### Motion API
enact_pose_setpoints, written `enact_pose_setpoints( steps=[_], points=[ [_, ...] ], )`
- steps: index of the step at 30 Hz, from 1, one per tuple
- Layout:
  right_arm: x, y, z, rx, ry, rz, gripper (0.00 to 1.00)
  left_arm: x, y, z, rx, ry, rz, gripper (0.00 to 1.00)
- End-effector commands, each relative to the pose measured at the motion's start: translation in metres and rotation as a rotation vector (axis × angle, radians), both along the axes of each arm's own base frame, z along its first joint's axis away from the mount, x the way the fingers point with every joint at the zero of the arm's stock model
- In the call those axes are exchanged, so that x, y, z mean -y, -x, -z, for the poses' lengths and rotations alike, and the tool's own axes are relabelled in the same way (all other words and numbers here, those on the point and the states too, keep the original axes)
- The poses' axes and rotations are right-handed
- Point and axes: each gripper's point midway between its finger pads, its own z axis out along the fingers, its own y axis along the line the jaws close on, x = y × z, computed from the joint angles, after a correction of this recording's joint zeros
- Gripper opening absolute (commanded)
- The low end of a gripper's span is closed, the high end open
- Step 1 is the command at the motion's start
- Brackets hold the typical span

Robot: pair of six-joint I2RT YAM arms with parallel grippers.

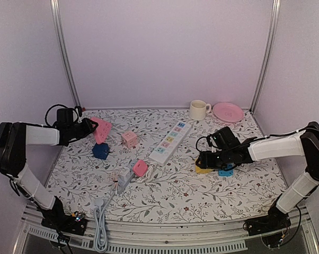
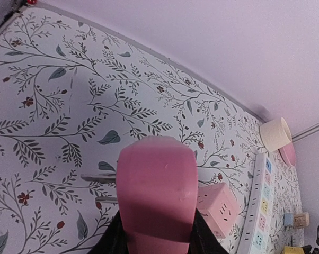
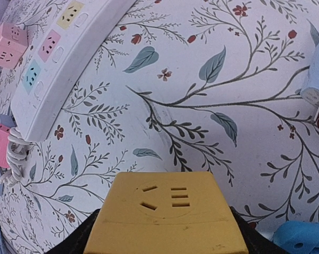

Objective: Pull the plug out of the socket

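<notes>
My left gripper (image 1: 88, 128) is shut on a pink plug (image 1: 102, 129) and holds it above the table at the far left. In the left wrist view the pink plug (image 2: 157, 196) fills the space between my dark fingers (image 2: 109, 238), and its metal prongs stick out to the left, free of any socket. My right gripper (image 1: 204, 160) is opening around a yellow socket cube (image 1: 203, 169) low over the table at the right. In the right wrist view the yellow socket cube (image 3: 167, 217) shows its empty slots facing up.
A white power strip (image 1: 171, 142) lies in the middle, with a pink cube socket (image 1: 130, 139) and a dark blue cube (image 1: 100, 151) to its left. A pink plug in a white adapter (image 1: 140, 168) lies nearer. A blue plug (image 1: 226, 171) lies beside the yellow cube. A cup (image 1: 198, 110) and a pink plate (image 1: 228, 111) stand at the back.
</notes>
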Motion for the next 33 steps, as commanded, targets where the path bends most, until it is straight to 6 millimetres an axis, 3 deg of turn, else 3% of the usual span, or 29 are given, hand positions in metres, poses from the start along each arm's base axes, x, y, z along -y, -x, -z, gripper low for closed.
enact_pose_setpoints(
  steps=[1, 6, 10, 20, 21, 26, 33],
  points=[
    [0.009, 0.000, -0.009, 0.014, 0.017, 0.020, 0.77, -0.003, -0.019, -0.009, 0.042, 0.046, 0.025, 0.02],
    [0.009, -0.001, -0.022, 0.040, 0.031, 0.021, 0.89, -0.002, -0.033, 0.002, 0.019, 0.068, 0.031, 0.09],
    [0.002, 0.001, -0.032, 0.069, 0.070, 0.006, 0.94, -0.002, -0.037, 0.011, -0.002, 0.072, 0.028, 0.24],
    [-0.026, 0.002, -0.046, 0.110, 0.112, -0.047, 0.96, -0.005, -0.026, 0.005, 0.016, 0.042, 0.015, 0.83],
    [-0.028, 0.001, -0.047, 0.111, 0.110, -0.049, 0.96, -0.005, -0.023, 0.003, 0.020, 0.038, 0.015, 0.95],
    [-0.048, -0.003, -0.054, 0.130, 0.100, -0.081, 0.96, 0.002, -0.006, -0.010, 0.047, 0.011, 0.029, 0.97],
    [-0.084, -0.010, -0.060, 0.155, 0.095, -0.145, 0.95, 0.028, 0.031, -0.028, 0.087, -0.072, 0.066, 0.97]
  ],
)
